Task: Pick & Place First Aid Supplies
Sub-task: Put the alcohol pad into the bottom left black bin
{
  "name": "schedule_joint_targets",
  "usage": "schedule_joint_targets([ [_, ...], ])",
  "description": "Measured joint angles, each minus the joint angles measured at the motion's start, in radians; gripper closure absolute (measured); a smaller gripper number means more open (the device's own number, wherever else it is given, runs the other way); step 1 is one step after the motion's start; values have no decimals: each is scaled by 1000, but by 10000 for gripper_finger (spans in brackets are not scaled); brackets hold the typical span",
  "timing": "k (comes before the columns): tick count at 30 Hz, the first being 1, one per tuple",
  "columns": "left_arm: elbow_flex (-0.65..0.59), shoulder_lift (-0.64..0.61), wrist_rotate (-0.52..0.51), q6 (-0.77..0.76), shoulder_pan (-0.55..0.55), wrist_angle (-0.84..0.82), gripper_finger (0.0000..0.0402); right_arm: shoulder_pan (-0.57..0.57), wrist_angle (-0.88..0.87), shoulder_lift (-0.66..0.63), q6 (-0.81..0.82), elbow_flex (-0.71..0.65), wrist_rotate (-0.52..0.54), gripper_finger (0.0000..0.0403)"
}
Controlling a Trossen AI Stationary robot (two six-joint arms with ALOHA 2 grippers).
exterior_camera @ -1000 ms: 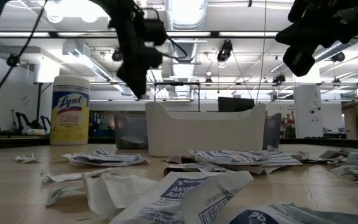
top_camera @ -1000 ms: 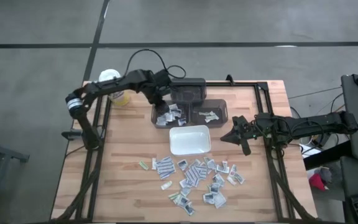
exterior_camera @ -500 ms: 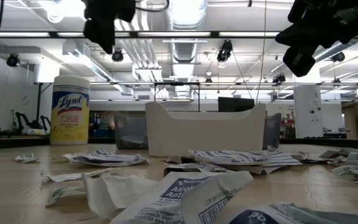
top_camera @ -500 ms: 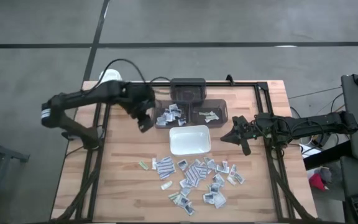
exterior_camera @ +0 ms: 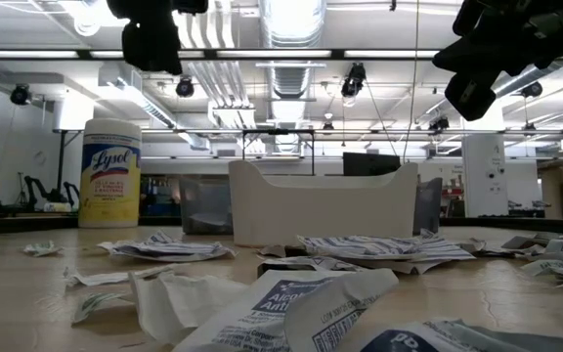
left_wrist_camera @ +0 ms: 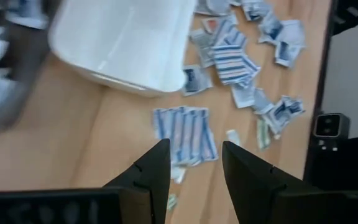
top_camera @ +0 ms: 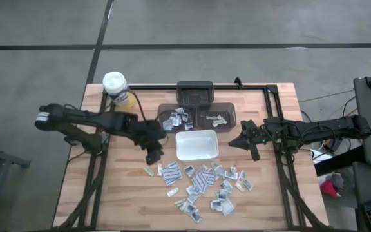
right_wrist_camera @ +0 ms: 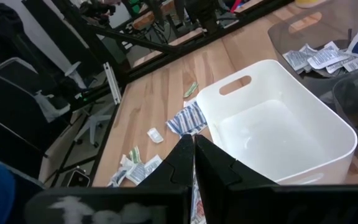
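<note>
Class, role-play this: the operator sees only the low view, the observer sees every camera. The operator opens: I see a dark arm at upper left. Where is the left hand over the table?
Observer: The left hand hovers over bare wood beside the white tray's left edge, near the scattered packets.
Operator: Is it carrying anything?
Observer: No. Its wrist view shows the fingers open and empty, with a striped packet lying beyond them.
Operator: Is anything in the tray?
Observer: Nothing; the right wrist view shows it bare inside.
</note>
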Motion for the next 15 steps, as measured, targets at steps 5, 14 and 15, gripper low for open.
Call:
schedule_joint_targets([
  [5,-110,1,2,-81,-46,143,264,0,0,0,0,0,0,390],
  [14,-248,4,3,-227,-130,231,264,0,1,0,0,0,0,390],
  [15,-256,4,3,-236,-142,236,264,0,1,0,0,0,0,390],
])
